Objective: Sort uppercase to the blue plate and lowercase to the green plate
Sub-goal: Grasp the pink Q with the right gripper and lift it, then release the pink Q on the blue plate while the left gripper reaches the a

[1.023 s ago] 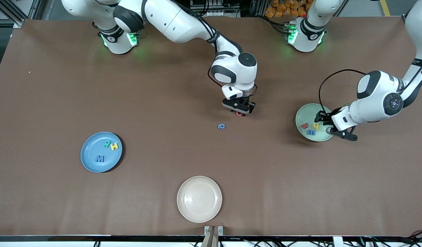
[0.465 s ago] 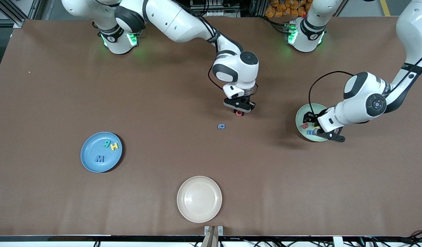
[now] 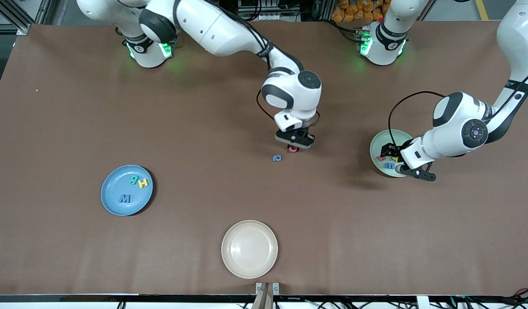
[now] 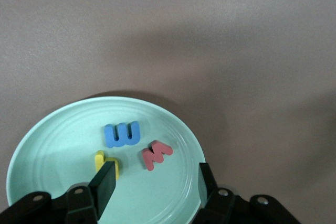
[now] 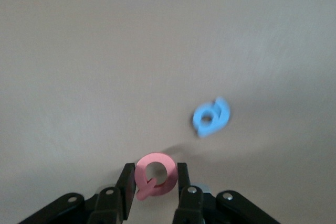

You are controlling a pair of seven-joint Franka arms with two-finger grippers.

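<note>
Grippers first. The right gripper (image 3: 293, 148), on the arm reaching in from twelve o'clock in the front view, hangs low over the bare middle of the brown table (image 3: 75, 107). Its jaws are partly closed on the flat red foam capital Q (image 3: 293, 149). The right wrist view shows the Q (image 5: 154, 174) gripped by its edges between the two black fingers (image 5: 126, 182).

At about eight o'clock from the Q, close by, a small flat blue rounded lowercase letter (image 3: 277, 158) lies on the table, untouched.

The left gripper (image 3: 399, 162) hovers over the round pale mint-green plate (image 3: 377, 143), which sits at three o'clock from the Q. Its jaws stand wide apart and hold nothing. Three letters lie in that plate below it: a blue rounded letter (image 4: 122, 134), a small red w (image 4: 156, 155) and a yellow h (image 4: 105, 159), the last partly hidden by one finger.

The round medium-blue plate (image 3: 113, 201) sits well apart, at about eight o'clock from the loose blue letter. On its face a dark blue M (image 3: 125, 198) lies near six o'clock, a teal-green R (image 3: 134, 179) near one o'clock and a yellow H (image 3: 143, 183) near two o'clock, touching the R.

A round cream-white plate (image 3: 229, 240) with nothing in it sits at six o'clock on the table, nearest the front camera.
</note>
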